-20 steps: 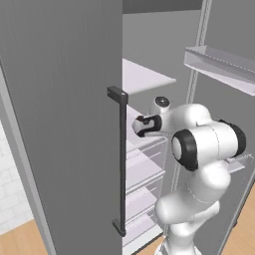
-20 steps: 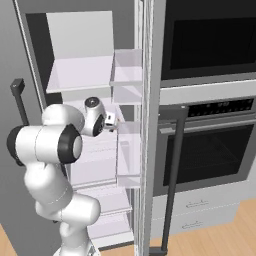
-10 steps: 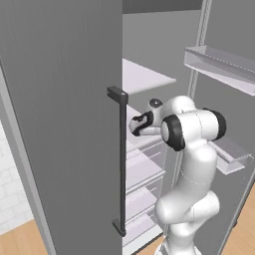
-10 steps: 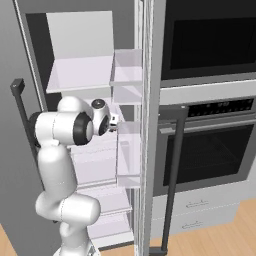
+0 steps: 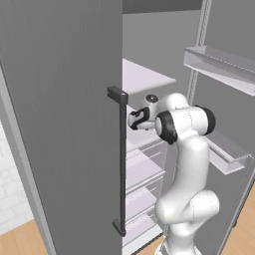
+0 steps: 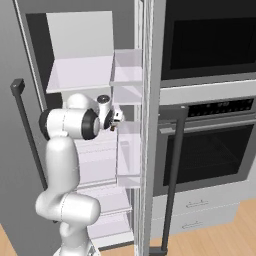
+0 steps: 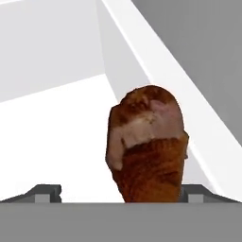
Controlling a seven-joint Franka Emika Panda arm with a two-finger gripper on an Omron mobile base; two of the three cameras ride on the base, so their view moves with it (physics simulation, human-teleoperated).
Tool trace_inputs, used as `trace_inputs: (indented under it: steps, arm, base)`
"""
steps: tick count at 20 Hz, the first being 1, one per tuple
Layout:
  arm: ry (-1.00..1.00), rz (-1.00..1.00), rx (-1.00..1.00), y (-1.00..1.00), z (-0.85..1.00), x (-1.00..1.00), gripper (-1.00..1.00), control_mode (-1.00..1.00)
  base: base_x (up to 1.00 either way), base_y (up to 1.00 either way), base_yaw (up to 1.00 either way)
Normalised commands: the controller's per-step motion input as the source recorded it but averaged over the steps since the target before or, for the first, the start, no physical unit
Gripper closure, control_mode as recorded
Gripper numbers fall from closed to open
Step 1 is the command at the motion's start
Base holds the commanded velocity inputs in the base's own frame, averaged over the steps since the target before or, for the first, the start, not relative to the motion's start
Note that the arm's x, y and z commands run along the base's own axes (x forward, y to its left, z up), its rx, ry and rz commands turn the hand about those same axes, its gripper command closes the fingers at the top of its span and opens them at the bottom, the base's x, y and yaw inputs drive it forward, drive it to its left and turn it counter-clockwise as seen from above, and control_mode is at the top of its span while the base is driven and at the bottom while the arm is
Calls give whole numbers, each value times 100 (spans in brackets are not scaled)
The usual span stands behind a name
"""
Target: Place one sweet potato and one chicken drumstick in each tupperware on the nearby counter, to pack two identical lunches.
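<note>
The arm is reaching into the open fridge (image 6: pixel 80 75). The gripper (image 7: pixel 120 197) is hovering with fingers (image 7: pixel 47 193) spread wide around a chicken drumstick (image 7: pixel 146 146) lying on a white shelf (image 7: pixel 52 142) near its side wall, not yet pinching. Judging by this, packing is barely beginning.

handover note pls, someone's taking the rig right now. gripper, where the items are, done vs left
Gripper: open, reaching into the open fridge, fingers either side of a chicken drumstick on a white shelf; not closed on it yet.
Items: only that one drumstick is visible, close in front of the hand camera. The sweet potatoes, the other drumstick, both tupperwares and the counter are out of frame.
Done: right fridge door open, arm lined up on the drumstick.
Left: close on it, lift it out and place it; from these frames I can't tell what has already been packed.
</note>
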Motion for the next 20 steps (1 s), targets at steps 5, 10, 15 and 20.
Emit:
trace_inputs:
  steps: [5,10,15,20]
  arm:
    - [4,-3,-10,4,-73,0,100,-100]
    - [0,-3,-3,0,-55,-82,100,-100]
    - [-8,0,5,-17,-7,-100,100,-100]
    - [-19,0,7,-15,22,-100,100,-100]
  base:
    - [0,0,0]
    - [0,0,0]
    - [0,0,0]
    - [0,0,0]
